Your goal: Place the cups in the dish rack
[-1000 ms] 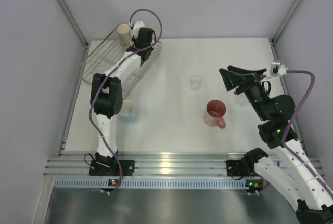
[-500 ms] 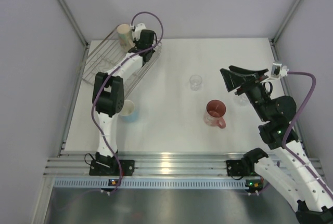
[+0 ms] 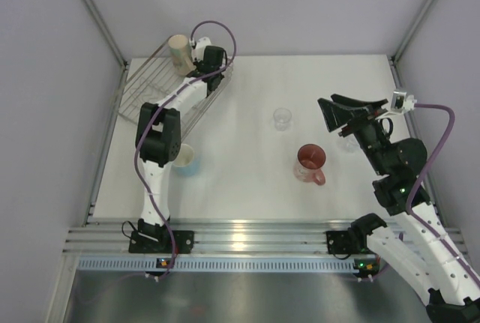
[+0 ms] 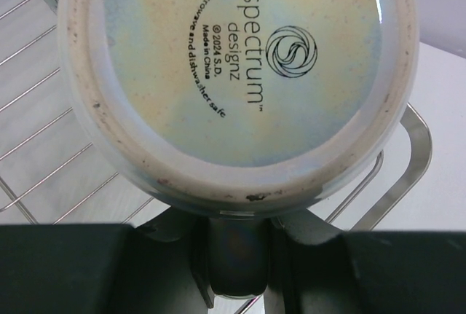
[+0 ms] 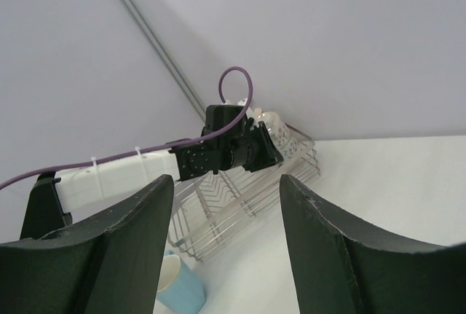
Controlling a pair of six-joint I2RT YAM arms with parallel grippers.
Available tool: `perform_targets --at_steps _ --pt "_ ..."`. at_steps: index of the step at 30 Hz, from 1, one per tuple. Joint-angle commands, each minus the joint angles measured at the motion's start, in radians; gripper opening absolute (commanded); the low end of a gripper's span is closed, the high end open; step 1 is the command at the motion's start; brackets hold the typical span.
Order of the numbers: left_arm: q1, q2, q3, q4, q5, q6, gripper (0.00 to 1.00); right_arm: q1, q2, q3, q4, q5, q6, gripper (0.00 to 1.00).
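The left claw point(image 3: 192, 58) is closed on the cream mug point(image 3: 178, 52). In the left wrist view its dark fingers point(image 4: 87, 270) sit at the bottom with the mug's dark, shiny handle pinched between them. The mug's point(image 4: 233, 81) round base faces that camera. It is glossy and speckled, with a faint rainbow sheen and a printed maker's mark reading "spectrum designz". The mug is held over the far corner of the dish rack point(image 3: 150, 87). I cannot tell whether it touches the wires point(image 4: 44, 146).

The right claw point(image 3: 328, 115) is part open and holds nothing, raised over the right side of the table point(image 3: 247, 188). Its 2 fingers point(image 5: 116, 248) frame a distant view of the rack point(image 5: 247, 197) and the left arm.

The table is plain white, with pale grey-lilac walls on 3 sides and a metal rail point(image 3: 247, 233) along the near edge.

The rack is a silver wire basket at the far left corner. Another mug is in it. The other cups stand on the table outside it:
- A light blue cup point(image 3: 185, 160), pale inside, is just beside the left arm.
- A pink-red mug point(image 3: 310, 162), handle toward the near edge, is right of centre.
- A small clear glass point(image 3: 282, 118) stands beyond it.
- A 2nd glass point(image 3: 346, 143) is partly hidden under the right arm.
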Motion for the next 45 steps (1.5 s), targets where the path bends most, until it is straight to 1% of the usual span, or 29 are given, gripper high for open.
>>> perform_targets --at_steps 1,9,11,12,13,16,22,26,35,39,41,45 --pt "0.003 -0.013 0.049 0.155 -0.029 -0.002 0.0 -0.007 -0.013 0.008 0.036 0.014 -0.027 0.61" --pt "0.004 -0.003 0.05 0.154 -0.022 -0.002 0.01 -0.007 -0.019 0.003 0.033 0.02 -0.041 0.61" --pt "0.003 0.0 0.053 0.154 -0.022 0.001 0.06 -0.007 -0.022 0.002 0.031 0.02 -0.041 0.61" --pt "0.003 0.0 0.055 0.154 -0.02 -0.001 0.13 -0.007 -0.023 0.0 0.031 0.022 -0.043 0.61" --pt "0.003 0.0 0.055 0.155 -0.017 -0.001 0.15 -0.007 -0.025 0.002 0.03 0.024 -0.046 0.61" --pt "0.003 -0.001 0.055 0.154 -0.006 -0.002 0.17 -0.008 -0.033 0.0 0.027 0.03 -0.054 0.61" --pt "0.003 -0.009 0.056 0.155 0.001 0.004 0.18 -0.008 -0.039 0.002 0.027 0.033 -0.058 0.62" --pt "0.003 -0.009 0.053 0.154 0.012 0.013 0.24 -0.008 -0.043 0.002 0.025 0.036 -0.061 0.62" --pt "0.004 -0.013 0.045 0.145 -0.02 0.033 0.27 -0.007 -0.059 0.003 0.021 0.039 -0.07 0.62" --pt "0.007 -0.02 0.039 0.138 -0.014 0.035 0.31 -0.007 -0.066 0.003 0.016 0.042 -0.077 0.62" --pt "0.013 -0.024 0.035 0.131 -0.002 0.03 0.35 -0.008 -0.068 0.003 0.015 0.045 -0.077 0.62" --pt "0.016 -0.029 0.021 0.129 0.015 0.025 0.41 -0.007 -0.071 -0.001 0.016 0.047 -0.077 0.62"
